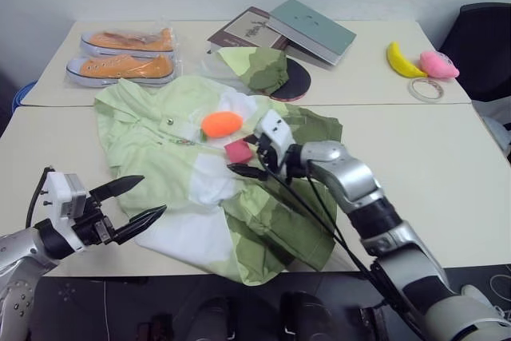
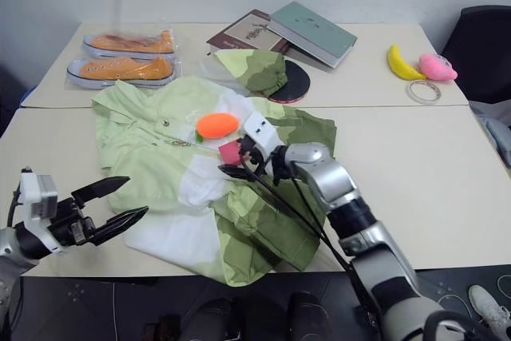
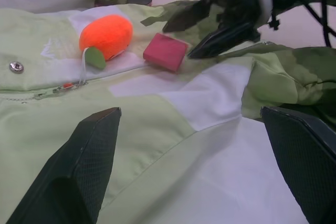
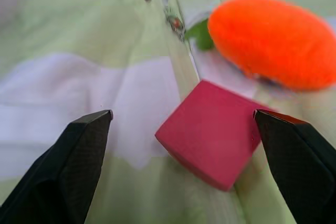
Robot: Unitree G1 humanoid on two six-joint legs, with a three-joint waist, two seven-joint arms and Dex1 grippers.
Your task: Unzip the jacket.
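Jacket (image 1: pixel 200 173), spread flat on the table (image 1: pixel 447 165); right gripper (image 1: pixel 254 156) unclenched over the red block (image 1: pixel 238 151), left gripper (image 1: pixel 136 201) unclenched near the hem; risk: jaws snagging block or orange plush (image 1: pixel 221 123) instead of the zipper pull (image 3: pixel 65 86).

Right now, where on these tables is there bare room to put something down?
Bare tabletop lies to the right of the green, white and olive jacket, in front of the roll of clear tape. A narrower strip lies left of the jacket, in front of the orange sneakers. The jacket's middle is crowded: orange plush carrot, pink block, open right gripper.
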